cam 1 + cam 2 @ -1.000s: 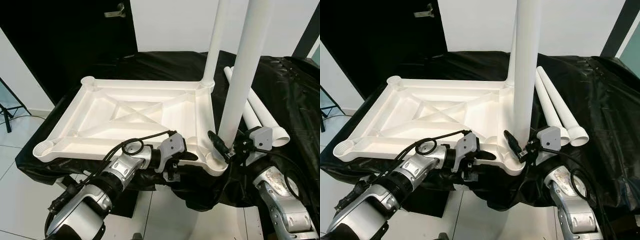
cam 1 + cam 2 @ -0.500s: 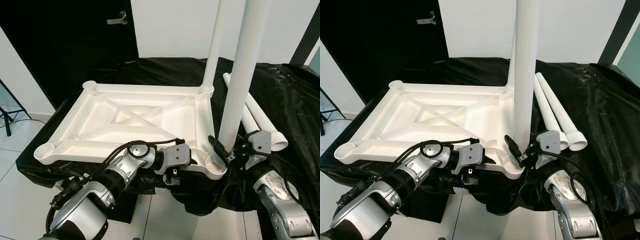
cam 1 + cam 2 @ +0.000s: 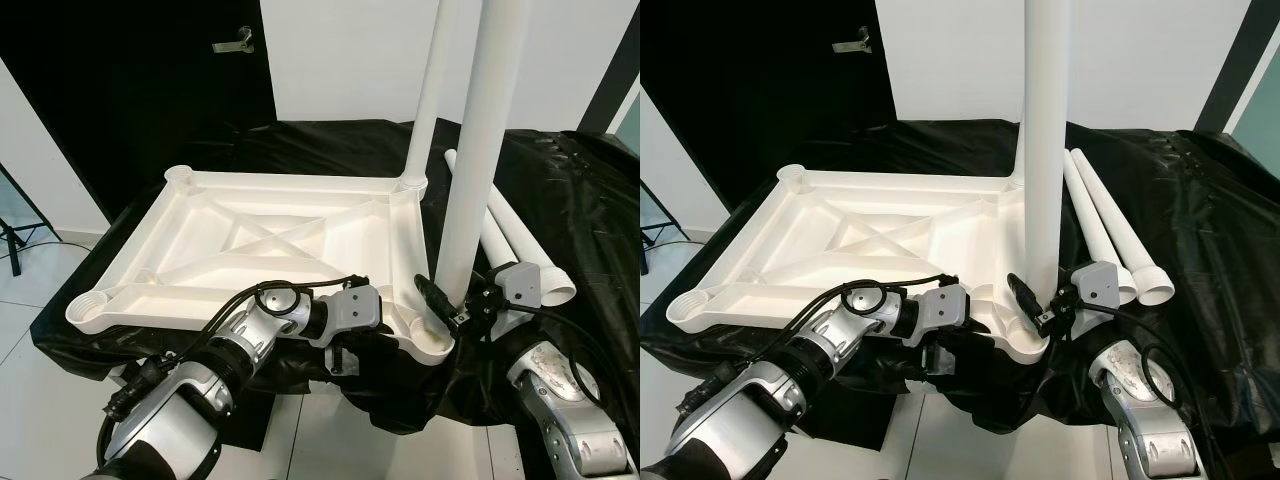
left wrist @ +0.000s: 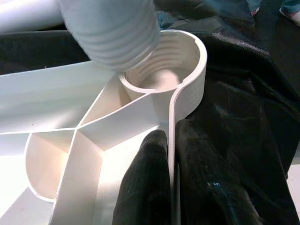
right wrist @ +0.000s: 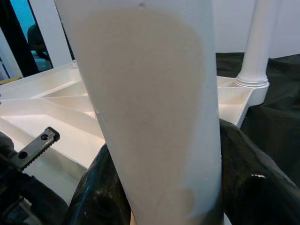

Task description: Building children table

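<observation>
- On the black-draped surface (image 3: pixel 560 180), the upturned white tabletop (image 3: pixel 270 240) lies as before; the left gripper (image 4: pixel 171 187), lower now, pinches its near rim.
- Right gripper (image 3: pixel 447 305) clasps the upright leg (image 3: pixel 478 160) over the corner socket (image 4: pixel 161 77).
- Two spare legs (image 3: pixel 1110 235) lie alongside; a dark door (image 3: pixel 140 80) stands behind.

The head's two eye views look forward and down from above at the upturned white table panel (image 3: pixel 270 235) on black sheeting (image 3: pixel 560 200), sharing almost the same scene with a slight sideways offset. The left wrist view sits very close to the panel's near corner socket (image 4: pixel 164 70), looking along the left gripper (image 4: pixel 172 187) at the panel's rim. The right wrist view is pressed close against the upright white leg (image 5: pixel 150 108), facing across the panel toward the far standing leg (image 5: pixel 260 42).
</observation>
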Robot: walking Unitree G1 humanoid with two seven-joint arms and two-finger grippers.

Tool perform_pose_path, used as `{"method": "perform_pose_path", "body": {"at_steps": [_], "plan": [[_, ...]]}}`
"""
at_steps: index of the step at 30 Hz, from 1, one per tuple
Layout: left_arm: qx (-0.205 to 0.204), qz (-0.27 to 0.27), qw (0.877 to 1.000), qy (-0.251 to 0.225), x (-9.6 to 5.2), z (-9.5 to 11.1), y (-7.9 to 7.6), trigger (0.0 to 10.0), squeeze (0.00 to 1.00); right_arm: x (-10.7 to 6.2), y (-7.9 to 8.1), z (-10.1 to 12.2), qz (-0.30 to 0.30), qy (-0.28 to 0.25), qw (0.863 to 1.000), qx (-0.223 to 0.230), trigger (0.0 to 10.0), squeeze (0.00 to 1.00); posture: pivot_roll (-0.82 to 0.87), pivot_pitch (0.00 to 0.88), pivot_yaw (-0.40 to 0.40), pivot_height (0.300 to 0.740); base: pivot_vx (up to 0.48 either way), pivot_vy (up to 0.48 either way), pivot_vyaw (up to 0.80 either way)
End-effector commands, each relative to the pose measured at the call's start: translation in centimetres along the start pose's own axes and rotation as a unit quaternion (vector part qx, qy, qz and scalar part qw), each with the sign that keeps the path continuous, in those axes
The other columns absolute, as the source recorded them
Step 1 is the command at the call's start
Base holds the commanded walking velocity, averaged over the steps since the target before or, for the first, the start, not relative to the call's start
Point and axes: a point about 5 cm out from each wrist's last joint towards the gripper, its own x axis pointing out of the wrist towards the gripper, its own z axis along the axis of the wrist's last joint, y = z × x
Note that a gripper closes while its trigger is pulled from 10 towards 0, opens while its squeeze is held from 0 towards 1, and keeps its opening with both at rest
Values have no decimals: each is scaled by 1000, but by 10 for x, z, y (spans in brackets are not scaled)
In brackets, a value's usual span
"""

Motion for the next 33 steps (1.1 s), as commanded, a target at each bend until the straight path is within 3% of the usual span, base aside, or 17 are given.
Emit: {"method": "perform_pose_path", "body": {"at_steps": [1,11,13,15,23,25,26,27,33], "plan": [[-56,-11,997,43,6,-28,-18,10000,0,0,2,-4,10,16,1000,4,10000,0,83,0,10,740,0,0,0],[-52,-15,997,59,3,-33,-20,10000,0,0,0,-2,11,15,1000,2,10000,0,84,0,8,740,0,0,0],[-61,-5,998,1,2,-21,-16,10000,0,0,0,-1,12,15,1000,1,10000,0,84,0,6,740,0,0,0],[-64,-1,997,-39,2,-14,-14,10000,1000,-1,0,-1,13,15,1000,1,10000,0,83,0,6,740,0,0,0],[-68,-27,993,-94,-3,-1,-16,10000,1000,-1,0,-1,15,17,1000,1,10000,0,87,0,3,740,0,0,0],[-70,-39,992,-102,-8,1,-18,10000,867,-1,-1,-2,15,18,1000,1,10000,0,87,0,3,740,0,0,0],[-70,-43,991,-103,-9,1,-19,10000,867,-1,-1,-2,15,18,1000,1,10000,0,89,0,1,740,0,0,0],[-71,-49,991,-106,-11,1,-20,10000,729,-1,-1,-2,15,18,1000,1,10000,0,91,0,0,740,0,0,0],[-72,-66,987,-125,-23,4,-25,10000,710,-1,-1,-2,15,20,1000,3,10000,0,93,0,-5,740,0,0,0]]}}
